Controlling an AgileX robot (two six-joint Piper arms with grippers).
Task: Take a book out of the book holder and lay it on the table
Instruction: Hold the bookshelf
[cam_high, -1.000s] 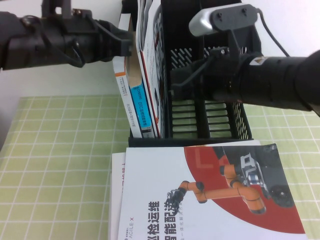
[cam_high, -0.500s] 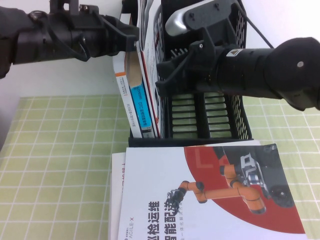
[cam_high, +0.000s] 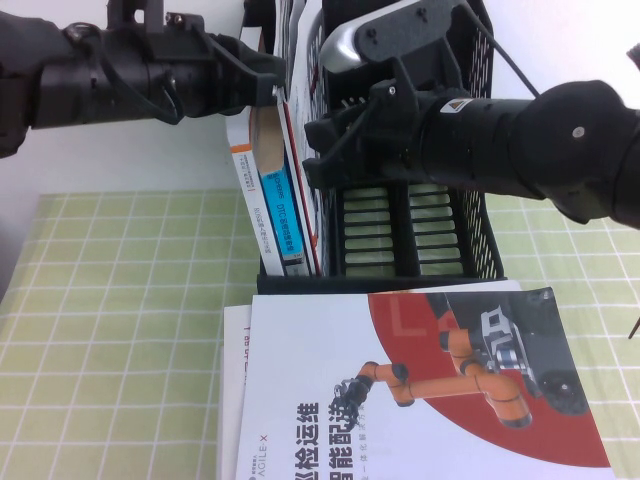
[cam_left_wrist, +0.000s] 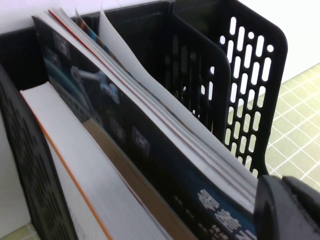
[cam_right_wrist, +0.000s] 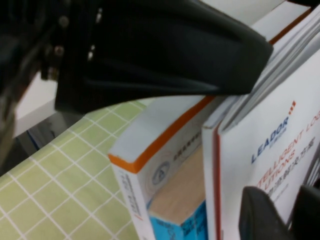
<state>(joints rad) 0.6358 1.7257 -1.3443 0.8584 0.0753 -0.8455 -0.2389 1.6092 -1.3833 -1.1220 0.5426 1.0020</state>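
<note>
At the left-hand slot of the book holder (cam_high: 410, 200), both arms converge on the upright stack. Left hand (cam_high: 262, 80) sits at the top of the stack, against the thick white book with the orange-marked spine (cam_high: 248, 190); its fingers are together. Right hand (cam_high: 318, 165) has its tip at the holder's front edge, close beside the book (cam_right_wrist: 270, 150), whose white cover with blue LEADOR lettering shows at the right of the right wrist view. Two dark fingertips (cam_right_wrist: 262, 212) show low against that cover, a narrow gap between them, nothing visibly pinched.

Book stands upright inside the holder, pressed between the thick white book and the slot divider. A booklet with an orange robot arm (cam_high: 430, 390) lies flat on the surface (cam_high: 110, 300) in front of the holder.

Step in hand, judged: approach and grasp; extraction not yet begun. Next move calls for getting the right fingertips onto the thin cover edge alone, then drawing it straight out while the left hand steadies the neighbours.
</note>
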